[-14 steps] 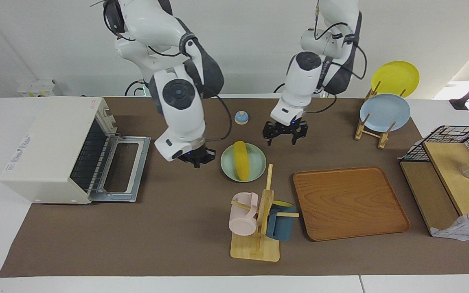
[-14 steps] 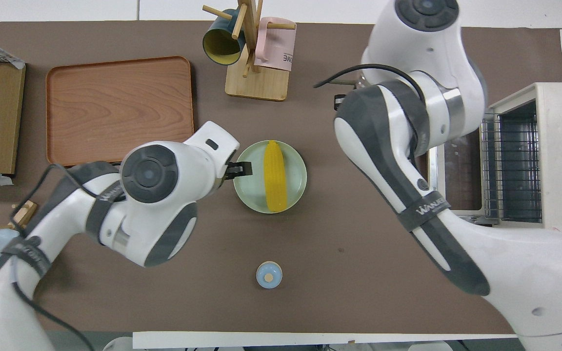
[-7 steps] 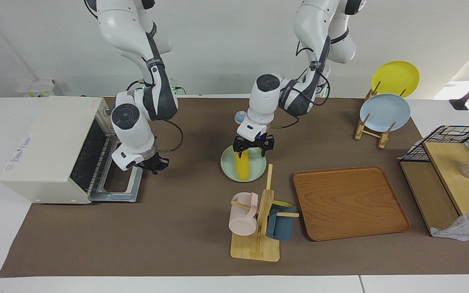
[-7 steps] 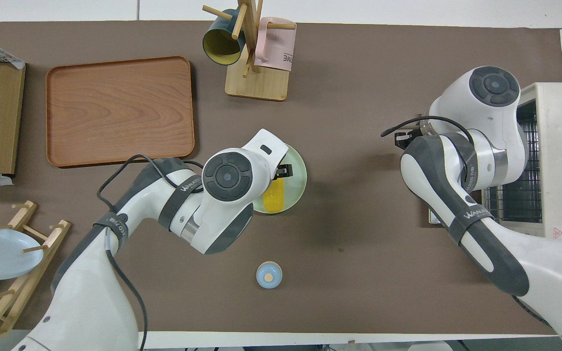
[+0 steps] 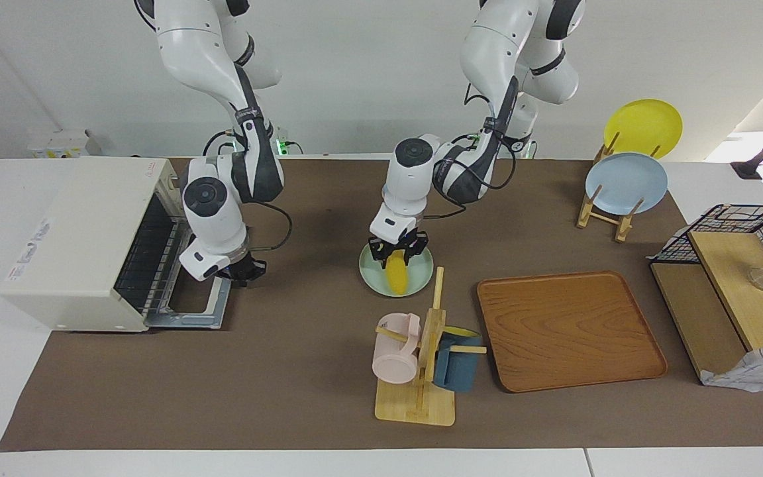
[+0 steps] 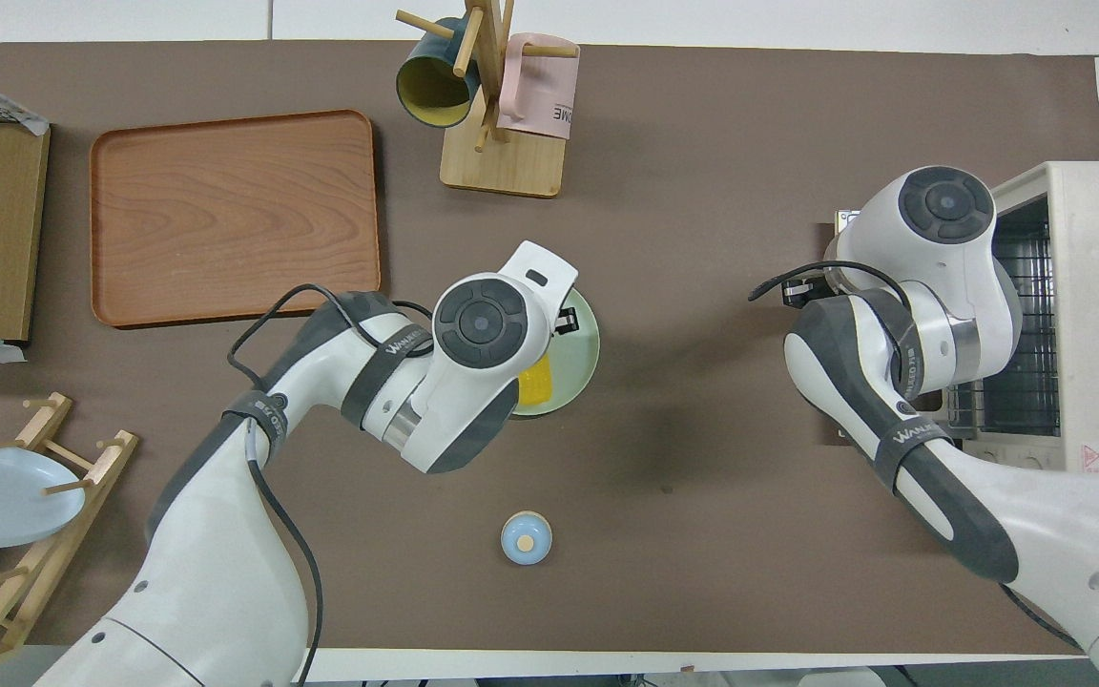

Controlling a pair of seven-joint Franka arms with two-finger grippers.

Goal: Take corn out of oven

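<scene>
The yellow corn (image 5: 396, 278) lies on a pale green plate (image 5: 424, 270) in the middle of the table, outside the oven; it also shows in the overhead view (image 6: 536, 392). My left gripper (image 5: 394, 256) is low over the plate, closed on the corn, with a finger on each side of its middle. The off-white oven (image 5: 80, 232) stands at the right arm's end of the table with its door (image 5: 197, 310) dropped open and its rack bare. My right gripper (image 5: 241, 271) hangs at the open door's outer edge.
A wooden mug rack (image 5: 421, 371) with a pink and a blue mug stands farther from the robots than the plate. A wooden tray (image 5: 570, 328) lies beside it. A plate rack (image 5: 623, 182), a wire basket (image 5: 732, 225) and a small blue bell (image 6: 526, 536) also stand here.
My left gripper has swung over the green plate and come down around the corn. My right arm has pulled away from beside the plate to the oven door's edge.
</scene>
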